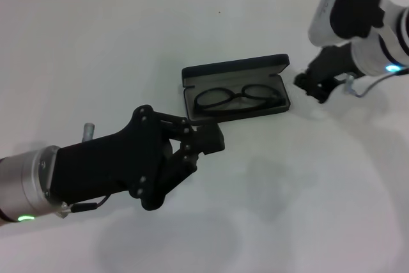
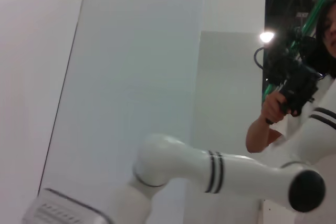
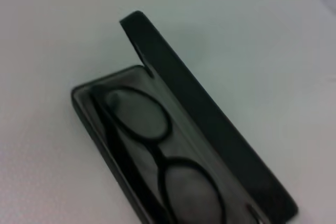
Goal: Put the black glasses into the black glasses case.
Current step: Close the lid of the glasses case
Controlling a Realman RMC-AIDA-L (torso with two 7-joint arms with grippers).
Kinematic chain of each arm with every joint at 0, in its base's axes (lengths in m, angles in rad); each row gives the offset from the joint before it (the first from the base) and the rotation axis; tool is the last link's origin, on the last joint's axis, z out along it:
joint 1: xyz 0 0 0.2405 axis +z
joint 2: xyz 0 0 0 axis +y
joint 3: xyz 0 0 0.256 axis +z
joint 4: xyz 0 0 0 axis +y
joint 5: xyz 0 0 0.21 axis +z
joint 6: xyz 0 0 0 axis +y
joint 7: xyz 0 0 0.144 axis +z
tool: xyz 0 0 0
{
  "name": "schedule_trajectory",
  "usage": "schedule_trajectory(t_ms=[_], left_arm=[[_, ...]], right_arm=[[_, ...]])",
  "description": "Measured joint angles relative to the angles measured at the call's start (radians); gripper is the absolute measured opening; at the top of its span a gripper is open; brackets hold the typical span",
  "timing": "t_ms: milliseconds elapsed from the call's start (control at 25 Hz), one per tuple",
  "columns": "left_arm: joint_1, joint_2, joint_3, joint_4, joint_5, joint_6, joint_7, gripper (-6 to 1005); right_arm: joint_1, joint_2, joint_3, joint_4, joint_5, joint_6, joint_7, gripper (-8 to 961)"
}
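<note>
White counter (image 1: 96, 43) carrying everything. Left end effector (image 1: 208, 139) on its black wrist, hovering just beside the near left corner of the black glasses case (image 1: 236, 71), fingers drawn together, clenched on nothing. Right end effector (image 1: 316, 87) just off the case's right end, apart from it; clenched. Case lying open at mid-counter, lid standing up along the far edge, grey lining showing. Black glasses (image 1: 238, 98) resting inside the case's lower tray, folded, lenses side by side along its length; same seen close from the right wrist: glasses (image 3: 157, 145) within the case (image 3: 210, 129).
</note>
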Motion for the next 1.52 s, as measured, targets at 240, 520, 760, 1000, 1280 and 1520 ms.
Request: schedule_trajectory(t_ms=[240,520,760,1000,1280,1520], left_arm=[[-0.017,0.012,-0.009,0.011,-0.004,0.000,-0.018,38],[-0.059,0.074,-0.134,0.063,0.005,-0.019,-0.215,39],[-0.158,0.114,-0.155,0.166,0.044,-0.169,-0.407,45],[-0.299,0.119,-0.155,0.210,0.189,-0.353,-0.532,52],[-0.439,0.096,-0.152,0.212,0.461,-0.581,-0.701,113],[-0.494,0.039,-0.152,0.211,0.672,-0.740,-0.766,209]], right_arm=[[-0.217,-0.003,-0.020,-0.330,0.025,-0.059,0.089,70],[-0.450,-0.009,0.293,-0.503,0.412,-0.230,0.041,72],[-0.510,-0.011,0.772,-0.303,0.737,-0.632,-0.100,74],[-0.491,-0.060,1.252,0.074,0.717,-0.941,-0.266,76],[-0.536,-0.058,1.283,0.197,0.626,-0.974,-0.359,98],[-0.508,-0.053,1.276,0.279,0.617,-0.987,-0.409,157]])
